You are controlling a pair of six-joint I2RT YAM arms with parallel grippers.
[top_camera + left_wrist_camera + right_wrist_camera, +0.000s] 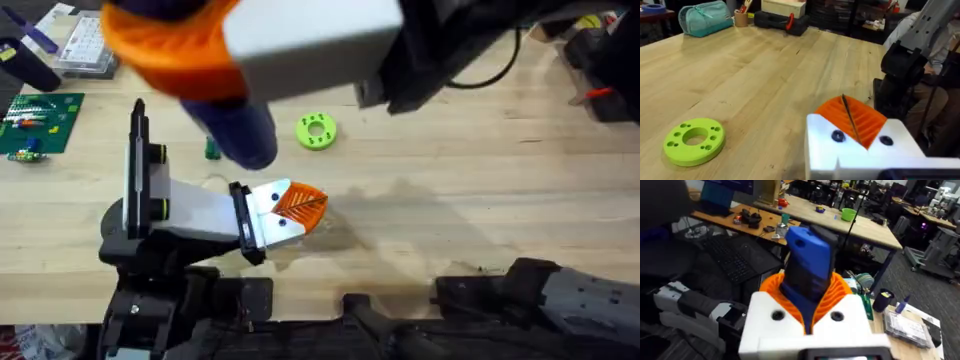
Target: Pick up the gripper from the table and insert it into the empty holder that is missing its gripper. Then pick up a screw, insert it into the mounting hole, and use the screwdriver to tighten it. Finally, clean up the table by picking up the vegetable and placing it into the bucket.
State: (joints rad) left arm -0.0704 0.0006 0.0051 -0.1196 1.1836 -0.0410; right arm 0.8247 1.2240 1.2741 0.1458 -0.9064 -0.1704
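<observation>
The right gripper (pixel 807 315) has its jaws closed on the blue screwdriver (pixel 809 267), which stands between the orange ribbed pads. In the overhead view this gripper hangs high, close under the camera, with the dark blue body of the tool pointing down toward the bench (pixel 480 150). Its long axis is near to vertical. The metal tip I cannot see.

The small orange gripper (pixel 298 203) sits at the black end plate of the white holder (pixel 195 212), its leaf-shaped end pointing away from the holder to the right. Whether a screw is already in the hole, I cannot tell.

For the left gripper (pixel 855 132), the jaws are shut; a thin dark rod lies along its orange pad.

The risk, I think: from so high, the tip can miss the mounting hole and push the orange gripper out of its seat. The screwdriver may also tilt in the pads.

The dark green vegetable (pixel 211 149) lies near the lime-green ring (pixel 316 130).
</observation>
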